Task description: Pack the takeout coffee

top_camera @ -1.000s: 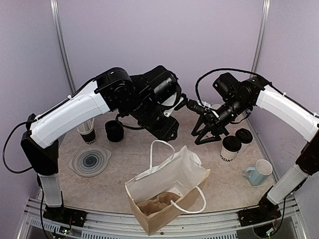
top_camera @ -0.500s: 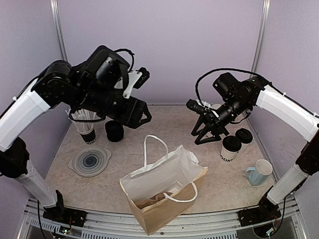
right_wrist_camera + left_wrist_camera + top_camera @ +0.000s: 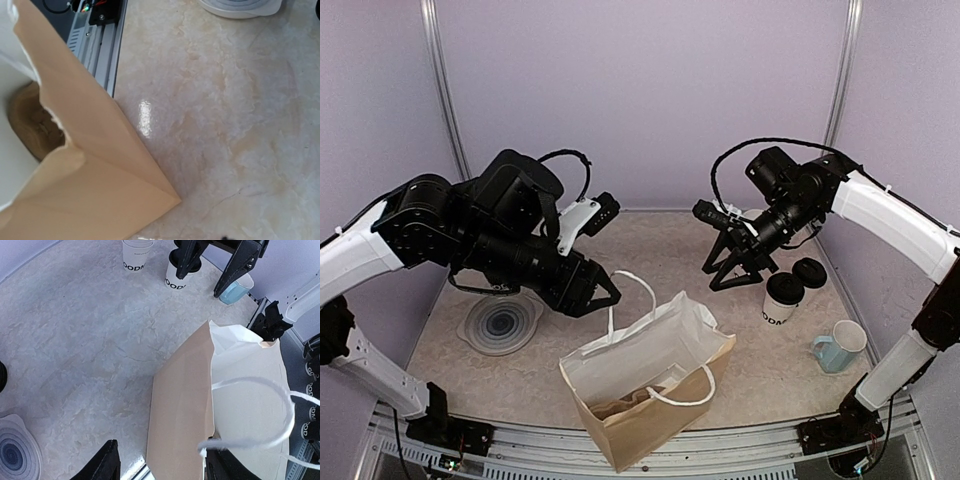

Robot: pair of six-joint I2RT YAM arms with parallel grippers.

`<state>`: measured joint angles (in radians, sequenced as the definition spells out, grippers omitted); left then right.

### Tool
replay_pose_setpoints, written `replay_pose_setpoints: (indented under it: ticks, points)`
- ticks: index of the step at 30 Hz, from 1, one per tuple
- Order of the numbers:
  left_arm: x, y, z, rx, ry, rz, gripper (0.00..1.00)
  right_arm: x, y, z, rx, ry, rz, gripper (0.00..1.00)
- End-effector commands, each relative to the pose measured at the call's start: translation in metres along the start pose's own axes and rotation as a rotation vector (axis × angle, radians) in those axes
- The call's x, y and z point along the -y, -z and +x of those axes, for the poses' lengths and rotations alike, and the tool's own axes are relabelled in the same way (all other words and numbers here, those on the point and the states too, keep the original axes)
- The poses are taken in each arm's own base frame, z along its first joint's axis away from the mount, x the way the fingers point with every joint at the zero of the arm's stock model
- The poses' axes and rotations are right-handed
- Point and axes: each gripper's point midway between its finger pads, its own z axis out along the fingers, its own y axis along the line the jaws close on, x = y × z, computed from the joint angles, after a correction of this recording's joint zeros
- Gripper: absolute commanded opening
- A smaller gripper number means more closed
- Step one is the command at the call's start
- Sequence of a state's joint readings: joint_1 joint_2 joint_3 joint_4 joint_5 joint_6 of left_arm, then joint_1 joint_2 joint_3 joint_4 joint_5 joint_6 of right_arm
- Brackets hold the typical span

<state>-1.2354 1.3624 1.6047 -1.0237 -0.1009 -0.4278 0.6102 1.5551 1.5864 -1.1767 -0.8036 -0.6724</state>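
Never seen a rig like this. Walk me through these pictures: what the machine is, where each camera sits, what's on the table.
These are two robot arms bolted at the table's near edge. The wide picture comes from a fixed camera above and behind them. The other two come from a camera on each wrist, looking down.

On the marbled table stands an open paper bag, brown outside, with white handles. To the right are a white takeout cup with a black lid, a second black-lidded cup behind it, and a light blue mug. A round grey disc lies at the left.

The left tool hovers open by the bag. The right tool hangs open near the cups. Neither holds anything.
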Motion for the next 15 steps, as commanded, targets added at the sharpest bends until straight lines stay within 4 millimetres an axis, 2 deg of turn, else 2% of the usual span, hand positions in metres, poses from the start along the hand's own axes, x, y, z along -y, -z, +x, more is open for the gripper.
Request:
replay_pose_setpoints:
  ticks: [1, 4, 5, 6, 8, 9, 15]
  points:
    - [0.014, -0.010, -0.039, 0.110, -0.081, 0.037, 0.52, 0.000, 0.003, -0.004, 0.021, 0.011, -0.006, 0.51]
    - [0.018, -0.022, -0.058, 0.126, -0.121, 0.070, 0.36, 0.000, 0.003, -0.004, 0.019, 0.011, -0.003, 0.50]
    - [0.019, -0.024, -0.063, 0.127, -0.130, 0.081, 0.29, 0.001, 0.003, -0.004, 0.020, 0.013, 0.000, 0.50]
    - [0.019, -0.031, -0.066, 0.116, -0.139, 0.084, 0.15, 0.001, 0.004, -0.004, 0.021, 0.014, 0.006, 0.50]
    - [0.021, -0.036, -0.074, 0.111, -0.162, 0.103, 0.01, 0.005, 0.009, -0.005, 0.034, 0.003, 0.020, 0.49]
    - [0.020, -0.041, -0.078, 0.110, -0.173, 0.096, 0.00, 0.009, 0.012, -0.005, 0.041, -0.007, 0.030, 0.47]
    - [0.006, -0.039, -0.122, 0.197, -0.248, 0.018, 0.00, 0.039, 0.034, -0.001, 0.081, -0.073, 0.115, 0.44]
